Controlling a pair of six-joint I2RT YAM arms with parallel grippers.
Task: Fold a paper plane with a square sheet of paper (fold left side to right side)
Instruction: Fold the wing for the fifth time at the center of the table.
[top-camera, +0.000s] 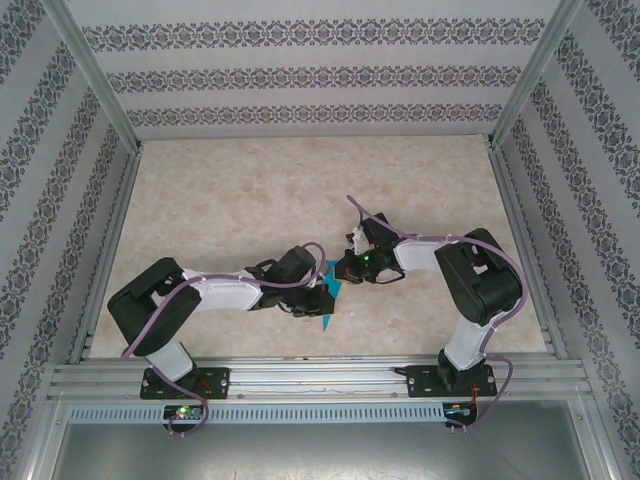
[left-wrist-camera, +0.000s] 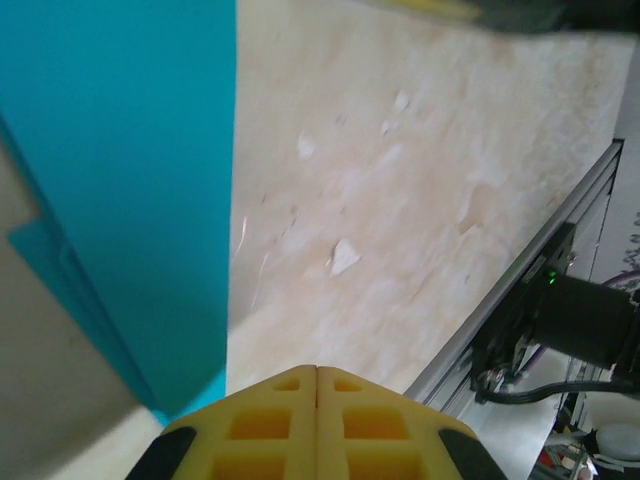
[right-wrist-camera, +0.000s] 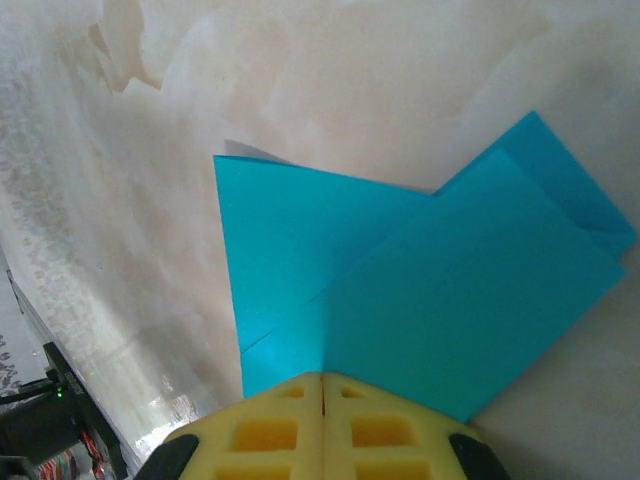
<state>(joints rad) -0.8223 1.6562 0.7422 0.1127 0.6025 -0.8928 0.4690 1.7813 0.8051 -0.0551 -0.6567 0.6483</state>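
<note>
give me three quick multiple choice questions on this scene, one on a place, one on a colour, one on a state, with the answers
1. Where is the paper?
A. in the far left corner
B. between the left claw and the right claw
C. against the far wall

2. What colour is it?
A. red
B. white
C. teal-blue

3. How does the right claw stand?
A. shut
B. wide open
C. shut on a pen

Answers:
1 B: the top view shows it between the two wrists.
2 C: both wrist views show teal-blue.
3 A: its yellow pads meet with no gap.
</note>
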